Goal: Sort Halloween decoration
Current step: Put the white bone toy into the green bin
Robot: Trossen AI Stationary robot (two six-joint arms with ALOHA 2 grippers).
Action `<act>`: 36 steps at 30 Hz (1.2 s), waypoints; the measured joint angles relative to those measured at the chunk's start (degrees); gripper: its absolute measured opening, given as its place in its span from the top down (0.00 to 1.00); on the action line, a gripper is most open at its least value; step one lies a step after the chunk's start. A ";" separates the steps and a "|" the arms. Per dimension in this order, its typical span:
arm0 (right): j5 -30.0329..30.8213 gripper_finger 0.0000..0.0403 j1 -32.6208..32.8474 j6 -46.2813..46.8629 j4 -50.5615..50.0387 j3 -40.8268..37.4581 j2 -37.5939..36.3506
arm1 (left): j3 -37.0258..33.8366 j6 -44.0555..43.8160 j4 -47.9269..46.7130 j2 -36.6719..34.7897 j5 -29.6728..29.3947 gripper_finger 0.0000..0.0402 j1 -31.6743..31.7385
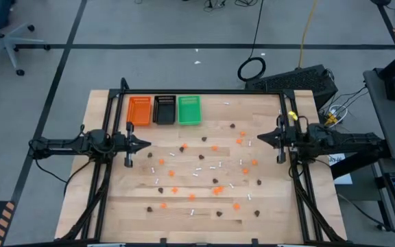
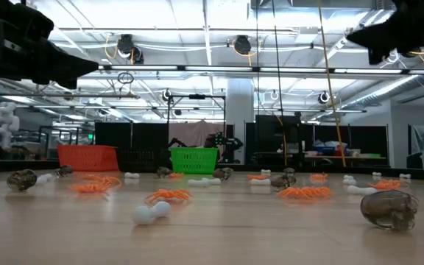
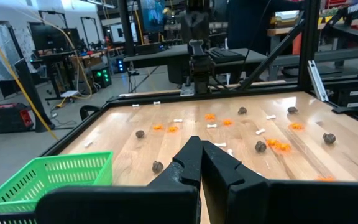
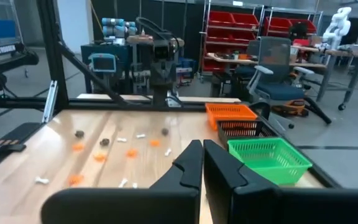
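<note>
The Halloween decoration lies scattered over the wooden table [image 1: 115, 206]: several orange blobs [image 1: 214, 147], dark brown blobs [image 1: 232, 126] and thin white sticks [image 1: 199, 156], each resting loose on the wood. My left gripper [image 1: 147, 145] hovers shut at the table's left edge, pointing level toward the right. My right gripper [image 1: 258, 138] hovers shut at the right edge, pointing level toward the left. In the wrist views both grippers, left [image 3: 201, 148] and right [image 4: 202, 149], show closed fingertips with nothing between them.
Three small trays stand in a row at the far left of the table: orange [image 1: 140, 110], black [image 1: 164, 110] and green [image 1: 188, 110]. A black metal frame [image 1: 204, 92] runs along the table's edges.
</note>
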 joint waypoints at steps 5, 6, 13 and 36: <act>0.01 1.00 0.00 -0.38 -5.51 11.69 9.21 | -0.01 0.00 0.07 0.00 -0.02 0.97 0.00; 0.03 1.00 0.00 -0.71 -6.88 13.95 11.29 | 0.00 0.00 0.07 -0.02 -0.02 0.97 0.00; 1.33 1.00 0.00 -1.54 -17.05 28.76 24.35 | -0.01 -0.22 0.81 -0.02 -0.02 0.97 0.00; 6.66 1.00 0.00 4.91 -35.85 36.86 44.31 | 6.97 -4.80 -2.73 1.89 -6.88 0.97 0.02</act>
